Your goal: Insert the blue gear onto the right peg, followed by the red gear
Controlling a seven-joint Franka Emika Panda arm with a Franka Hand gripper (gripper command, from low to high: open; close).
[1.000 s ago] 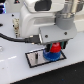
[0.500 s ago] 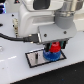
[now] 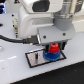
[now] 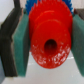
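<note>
From the exterior view's left I see the black-framed white rectangular plate (image 3: 37, 58) on the white bench (image 3: 15, 72), then my claw (image 3: 53, 48) clamped on the small chunky red plastic gear (image 4: 48, 42), its centre hole dark, directly above the wide toothed bright-blue plastic gear (image 3: 51, 56).

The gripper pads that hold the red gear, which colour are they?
Teal green pads, seen best in the wrist view.

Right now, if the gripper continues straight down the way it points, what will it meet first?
The gripper holds the red gear between its pads, pointing down. Directly below sits the blue gear on the white plate, so the red gear would probably meet the blue gear first. The remaining gap is unclear, and the peg is hidden.
</note>
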